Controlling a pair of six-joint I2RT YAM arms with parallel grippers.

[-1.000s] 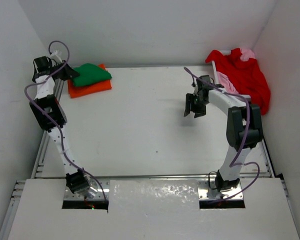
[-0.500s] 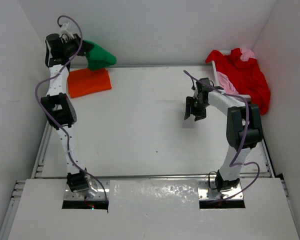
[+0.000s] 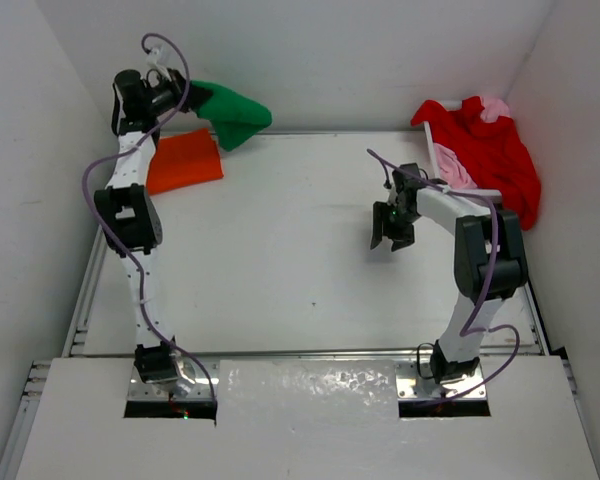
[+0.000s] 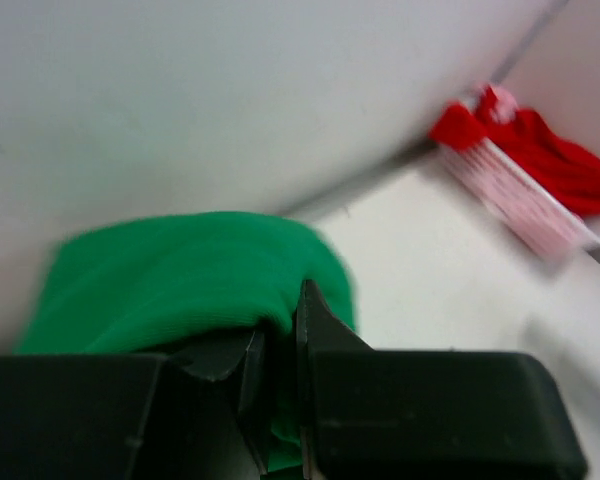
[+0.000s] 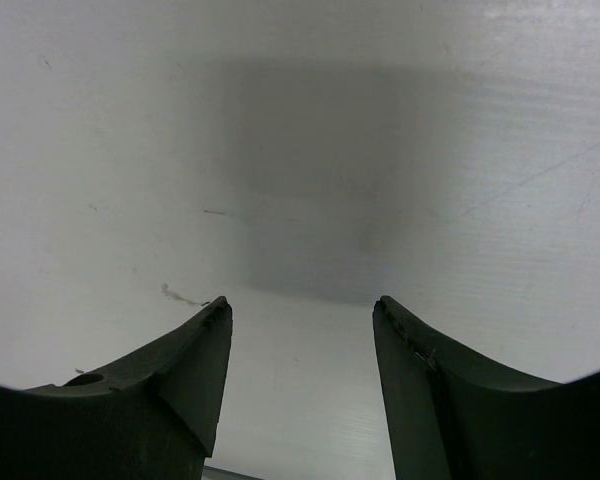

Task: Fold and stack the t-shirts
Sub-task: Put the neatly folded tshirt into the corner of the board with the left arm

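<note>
Grip: left jaws clamped on green t-shirt point(image 3: 235, 112), held off the bench point(image 3: 280, 260) at its far-left corner | Axis: runs left to right — free end droops rightward | Nearby: orange t-shirt point(image 3: 185, 162) folded flat | Right jaws: open above mid-bench

Green t-shirt point(image 3: 232, 112): bundled, held clear of desk point(image 3: 280, 260) in closed left gripper point(image 4: 278, 330), far-left corner.
Orange t-shirt point(image 3: 183, 162): folded flat on desk nearby.
Red t-shirt point(image 3: 495, 150): crumpled heap, far right, light pink t-shirt point(image 3: 454, 168) partly beneath.
</note>
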